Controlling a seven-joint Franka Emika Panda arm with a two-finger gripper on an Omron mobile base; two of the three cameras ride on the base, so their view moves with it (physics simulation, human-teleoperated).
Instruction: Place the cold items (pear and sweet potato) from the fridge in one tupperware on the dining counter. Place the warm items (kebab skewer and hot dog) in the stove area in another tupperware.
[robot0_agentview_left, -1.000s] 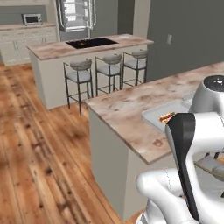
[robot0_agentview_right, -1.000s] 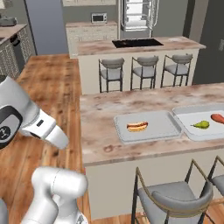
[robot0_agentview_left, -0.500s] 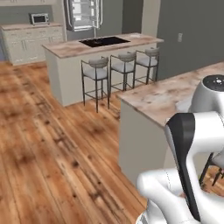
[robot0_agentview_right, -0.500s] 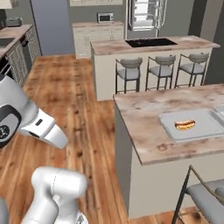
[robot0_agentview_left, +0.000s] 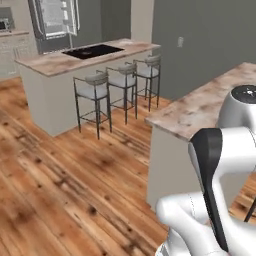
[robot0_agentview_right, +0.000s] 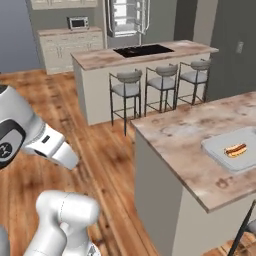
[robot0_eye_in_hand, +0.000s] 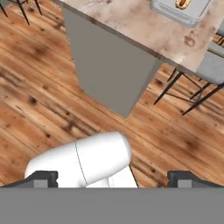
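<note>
A hot dog (robot0_agentview_right: 235, 149) lies in a pale grey tupperware (robot0_agentview_right: 218, 148) on the dining counter (robot0_agentview_right: 185, 135) at the right. In the hand view the same tupperware (robot0_eye_in_hand: 173, 10) with the hot dog (robot0_eye_in_hand: 183, 3) sits at the top edge. My gripper (robot0_eye_in_hand: 113, 178) is open, its two dark fingertips (robot0_eye_in_hand: 42, 178) far apart with nothing between them, and it hangs over the wooden floor beside the counter's end. The fridge (robot0_agentview_right: 127, 17) stands open at the back. The cooktop (robot0_agentview_right: 143, 50) is set in the island. Pear, sweet potato and kebab skewer are out of view.
Three stools (robot0_agentview_right: 161, 82) line the island (robot0_agentview_left: 50, 75) front. A microwave (robot0_agentview_right: 77, 22) sits on the back cabinets. A dark-legged stool (robot0_eye_in_hand: 205, 70) stands at the dining counter's near side. Wooden floor (robot0_agentview_left: 60, 175) spreads between island and counter.
The whole picture has shifted: the base has moved, so the dining counter has slid right in both base views and the second tray has left the frame. The gripper stays open.
</note>
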